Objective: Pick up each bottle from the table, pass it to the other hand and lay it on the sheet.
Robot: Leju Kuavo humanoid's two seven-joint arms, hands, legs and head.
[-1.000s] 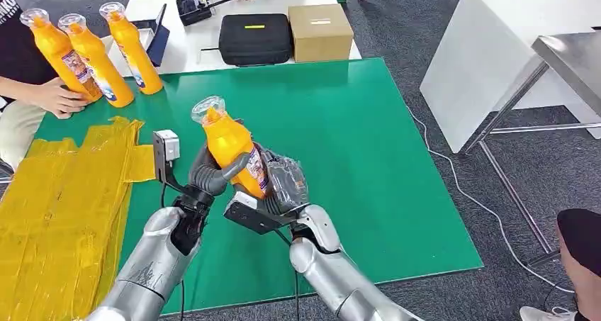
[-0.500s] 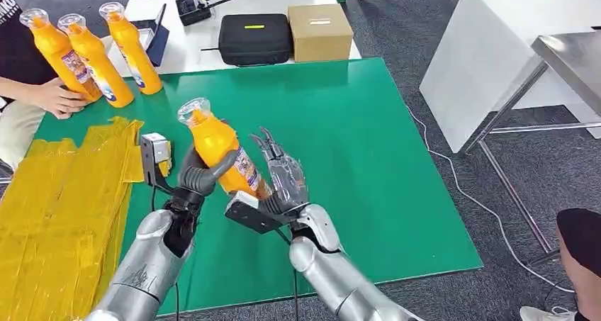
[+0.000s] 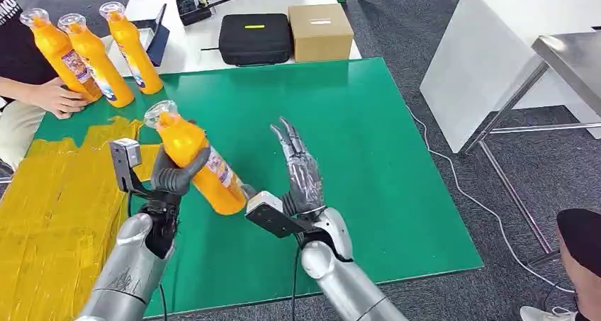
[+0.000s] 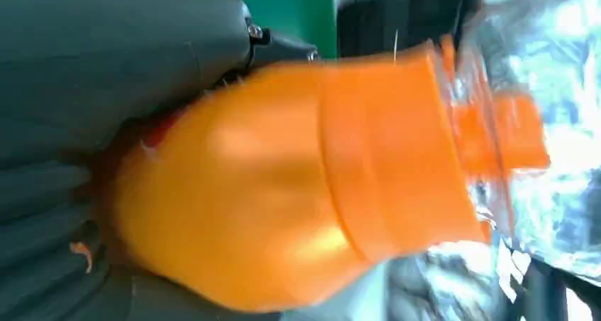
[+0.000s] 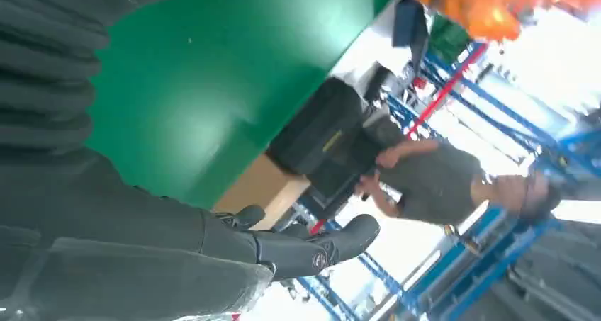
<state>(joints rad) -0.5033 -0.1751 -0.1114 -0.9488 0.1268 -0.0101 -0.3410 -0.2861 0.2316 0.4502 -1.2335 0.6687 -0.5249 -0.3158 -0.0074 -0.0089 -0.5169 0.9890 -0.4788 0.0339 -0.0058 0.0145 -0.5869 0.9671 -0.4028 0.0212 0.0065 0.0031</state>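
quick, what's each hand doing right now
Left hand: grips the orange bottle, tilted above the green mat.
Right hand: open, fingers spread, holding nothing.

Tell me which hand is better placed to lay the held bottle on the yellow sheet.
Left. The left hand grips the bottle beside the yellow sheet; the right hand is open, farther away.

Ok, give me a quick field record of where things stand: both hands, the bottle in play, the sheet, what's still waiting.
left hand: grips the orange plastic bottle with clear cap, tilted, above the green table mat
right hand: open, fingers spread, apart from bottle
yellow plastic sheet: no bottle on it
waiting: three orange bottles upright at far left, a person's hand on one
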